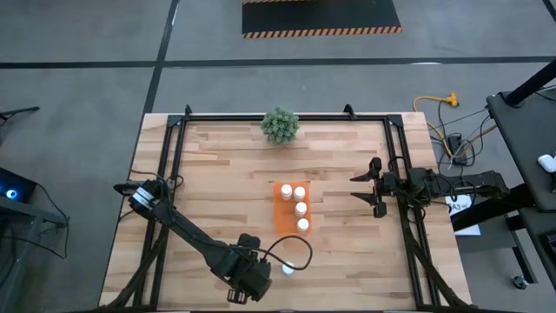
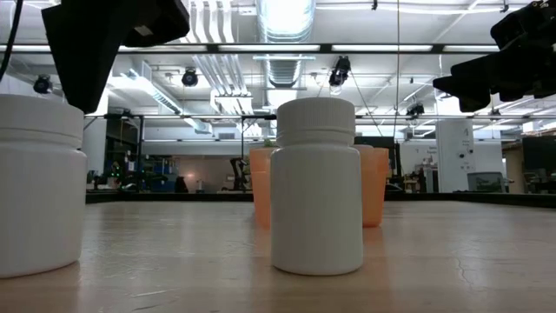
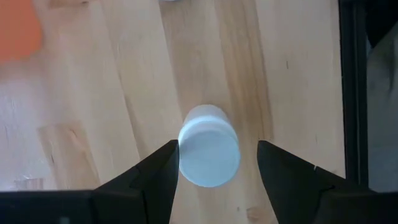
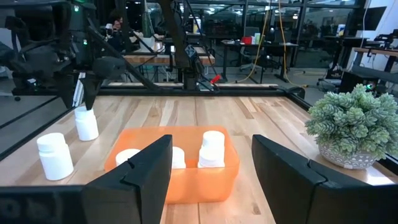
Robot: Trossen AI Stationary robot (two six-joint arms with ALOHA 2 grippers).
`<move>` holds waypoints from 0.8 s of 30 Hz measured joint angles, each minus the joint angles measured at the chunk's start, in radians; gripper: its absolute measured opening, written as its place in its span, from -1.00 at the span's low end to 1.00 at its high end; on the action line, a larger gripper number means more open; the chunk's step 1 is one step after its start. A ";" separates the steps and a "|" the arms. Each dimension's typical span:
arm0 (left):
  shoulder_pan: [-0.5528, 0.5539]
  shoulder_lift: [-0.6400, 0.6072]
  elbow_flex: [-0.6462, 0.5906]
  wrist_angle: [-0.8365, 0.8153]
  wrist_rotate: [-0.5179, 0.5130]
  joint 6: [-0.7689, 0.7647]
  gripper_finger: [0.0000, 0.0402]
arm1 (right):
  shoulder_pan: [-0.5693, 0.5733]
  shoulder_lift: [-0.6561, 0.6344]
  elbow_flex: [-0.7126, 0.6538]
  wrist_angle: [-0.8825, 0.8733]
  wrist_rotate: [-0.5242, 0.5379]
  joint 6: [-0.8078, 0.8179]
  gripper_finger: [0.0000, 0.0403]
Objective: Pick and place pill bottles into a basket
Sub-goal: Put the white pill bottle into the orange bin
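The orange basket (image 1: 280, 209) stands mid-table and holds several white pill bottles (image 1: 301, 209); it also shows in the right wrist view (image 4: 174, 177). Two more bottles stand upright on the wood near the front edge, one in the open (image 1: 287, 268) (image 2: 317, 187). The other (image 3: 208, 152) (image 2: 39, 183) is under my left gripper (image 3: 217, 158) (image 1: 257, 276). That gripper is open and points down, with a finger on either side of the bottle's cap. My right gripper (image 1: 360, 193) (image 4: 211, 174) is open and empty above the table, right of the basket.
A green bushy plant (image 1: 280, 125) (image 4: 354, 127) stands at the far edge behind the basket. Black frame rails (image 1: 174, 174) run along the table's left and right sides. Bare wood lies between the basket and both rails.
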 joint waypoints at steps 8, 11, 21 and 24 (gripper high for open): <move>0.000 -0.001 0.000 0.015 -0.002 0.000 -0.01 | 0.000 0.000 0.000 0.000 0.000 0.001 0.04; 0.000 -0.001 0.000 0.015 -0.002 0.002 -0.01 | 0.000 0.000 0.000 0.000 0.000 0.001 0.04; 0.000 -0.001 -0.016 0.014 -0.003 0.004 -0.01 | 0.000 0.000 0.000 0.000 0.000 0.001 0.04; 0.000 -0.001 -0.044 0.021 -0.003 0.003 -0.01 | 0.000 0.000 0.000 0.000 0.000 0.001 0.04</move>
